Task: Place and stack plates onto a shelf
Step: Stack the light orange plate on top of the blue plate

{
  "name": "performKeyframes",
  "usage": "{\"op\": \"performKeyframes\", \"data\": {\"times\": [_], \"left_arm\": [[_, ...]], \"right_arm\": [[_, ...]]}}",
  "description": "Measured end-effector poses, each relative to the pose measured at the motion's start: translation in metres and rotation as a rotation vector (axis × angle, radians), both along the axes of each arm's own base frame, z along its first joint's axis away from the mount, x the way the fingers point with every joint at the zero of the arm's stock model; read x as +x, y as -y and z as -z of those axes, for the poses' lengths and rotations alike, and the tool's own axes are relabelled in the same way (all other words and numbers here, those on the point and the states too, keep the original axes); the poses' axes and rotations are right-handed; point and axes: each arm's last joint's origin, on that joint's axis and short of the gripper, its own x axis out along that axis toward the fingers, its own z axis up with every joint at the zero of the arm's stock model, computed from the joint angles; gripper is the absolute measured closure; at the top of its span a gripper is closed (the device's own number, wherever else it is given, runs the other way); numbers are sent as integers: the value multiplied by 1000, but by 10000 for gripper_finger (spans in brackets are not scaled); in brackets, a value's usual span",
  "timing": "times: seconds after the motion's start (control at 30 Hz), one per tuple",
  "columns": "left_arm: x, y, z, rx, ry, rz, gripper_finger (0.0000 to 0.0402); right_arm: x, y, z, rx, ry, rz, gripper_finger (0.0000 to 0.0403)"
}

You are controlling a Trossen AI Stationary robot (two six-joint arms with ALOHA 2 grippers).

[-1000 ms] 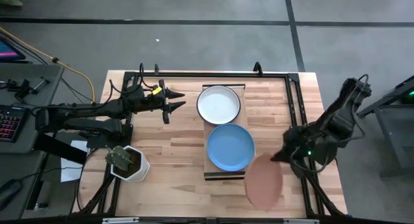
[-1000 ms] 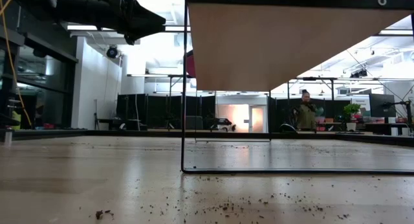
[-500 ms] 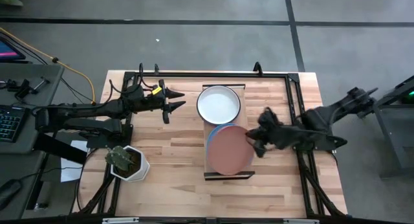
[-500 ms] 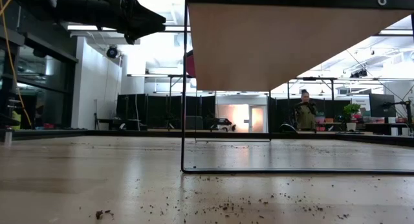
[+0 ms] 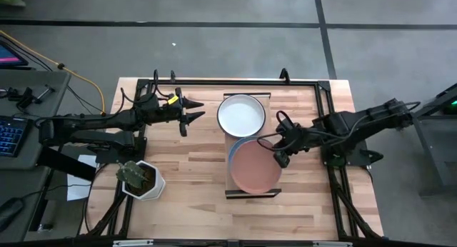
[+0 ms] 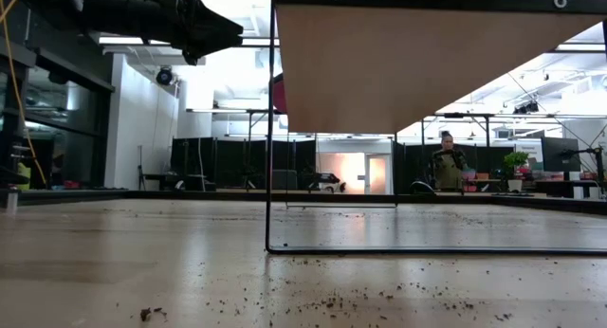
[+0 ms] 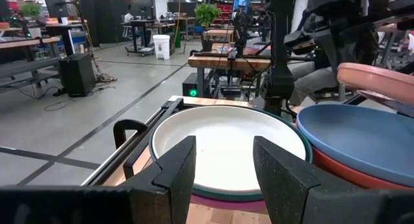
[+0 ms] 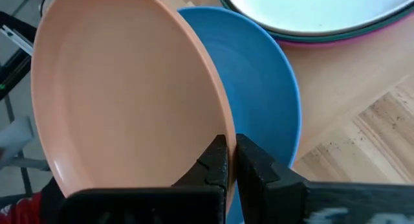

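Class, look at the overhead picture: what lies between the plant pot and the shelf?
Only bare tabletop. In the high view, nothing sits between the plant pot and the shelf.

light blue plate (image 5: 236, 143) mostly hidden beneath salmon plate (image 5: 253, 165); coral plate (image 7: 336, 174) visible only as rim; teal and magenta plates under white plate (image 5: 241, 114) likewise; shelf (image 6: 417, 63) cropped by low view's edge.

Butcher-block table (image 5: 186, 161) carrying shelf (image 5: 246, 194) at centre, hexagonal plant pot (image 5: 143, 179) at 8 o'clock, scattered soil crumbs (image 6: 332, 302).
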Motion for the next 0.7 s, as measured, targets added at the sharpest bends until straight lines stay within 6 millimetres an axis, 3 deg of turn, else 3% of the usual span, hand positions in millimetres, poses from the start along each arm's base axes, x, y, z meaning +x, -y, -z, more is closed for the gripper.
{"op": "performKeyframes", "data": {"times": [0.5, 0.7], "left_arm": [[0, 0, 0, 0, 0, 0, 259], [0, 0, 0, 0, 1, 0, 259]], "right_arm": [[3, 9, 2, 13, -18, 22, 401], [3, 10, 1, 7, -16, 27, 353]]}}
